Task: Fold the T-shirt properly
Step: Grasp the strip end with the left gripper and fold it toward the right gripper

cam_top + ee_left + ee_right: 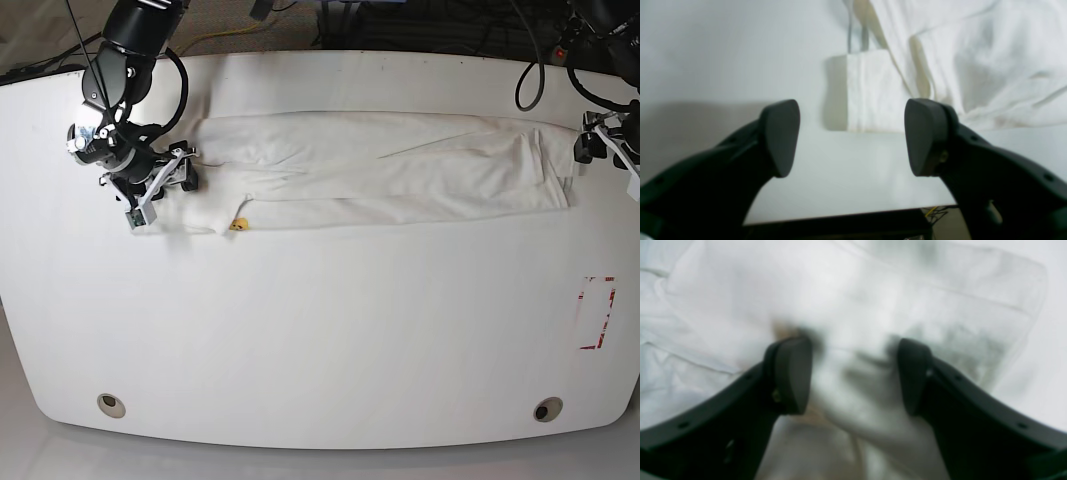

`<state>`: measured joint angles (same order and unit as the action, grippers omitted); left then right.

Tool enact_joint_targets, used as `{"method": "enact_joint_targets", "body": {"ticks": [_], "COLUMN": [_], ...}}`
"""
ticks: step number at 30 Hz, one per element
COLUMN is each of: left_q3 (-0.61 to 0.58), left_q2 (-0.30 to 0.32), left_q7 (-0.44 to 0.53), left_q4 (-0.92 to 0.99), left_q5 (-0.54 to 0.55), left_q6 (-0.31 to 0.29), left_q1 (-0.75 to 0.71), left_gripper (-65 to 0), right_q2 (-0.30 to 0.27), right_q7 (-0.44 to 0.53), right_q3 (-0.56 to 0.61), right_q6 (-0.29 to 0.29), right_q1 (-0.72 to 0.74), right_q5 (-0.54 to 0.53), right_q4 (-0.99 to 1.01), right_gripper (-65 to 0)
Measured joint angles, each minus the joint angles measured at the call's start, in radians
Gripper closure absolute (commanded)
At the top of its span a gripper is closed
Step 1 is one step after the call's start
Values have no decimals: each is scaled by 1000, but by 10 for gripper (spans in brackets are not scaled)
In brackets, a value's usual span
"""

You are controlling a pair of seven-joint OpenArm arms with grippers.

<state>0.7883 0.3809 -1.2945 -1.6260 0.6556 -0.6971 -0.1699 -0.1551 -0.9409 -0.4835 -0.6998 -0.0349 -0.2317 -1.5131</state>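
Two arms sit at opposite ends of the T-shirt [385,168], which lies as a long folded strip across the far part of the table [320,340]. We see the left gripper [852,137] spread wide w/ nothing between its fingers, just off the shirt's end. Right gripper [853,375] is parted around a bunched fold, but the right wrist view is too blurred to tell if it's pinching the fabric. Small yellow-orange patch [238,224] peeks at the near hem; we can't make out detail.
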Motion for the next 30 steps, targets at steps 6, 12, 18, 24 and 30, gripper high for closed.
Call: {"method": "enact_joint_targets", "body": {"ticks": [6,12,18,24,30], "left_q3": [0,-3,-59,-81,-84], "left_q2": [-4,-3,3,-52,-72], "left_q7": [5,65,80,111,114], "left_q4": [192,354,372,379,377], "left_q5": [8,0,18,48,60], "left_q6": [0,0,0,-1,-4], "left_q1": [82,118,137,161,159], "left_gripper": [-475,-476,-475,-471,-336], "right_q2": [0,1,0,14,22], "right_q7": [0,-1,-2,0,6], "right_q3": [0,0,0,-2,-2], "right_q6": [0,0,0,1,0], "right_q1": [-1,-1,-1,-1,-1], "right_q5": [0,0,0,4,7], "right_q4": [-3,-3,-3,-5,-5], "right_gripper": [-393,-393,-393,-393,-393]}}
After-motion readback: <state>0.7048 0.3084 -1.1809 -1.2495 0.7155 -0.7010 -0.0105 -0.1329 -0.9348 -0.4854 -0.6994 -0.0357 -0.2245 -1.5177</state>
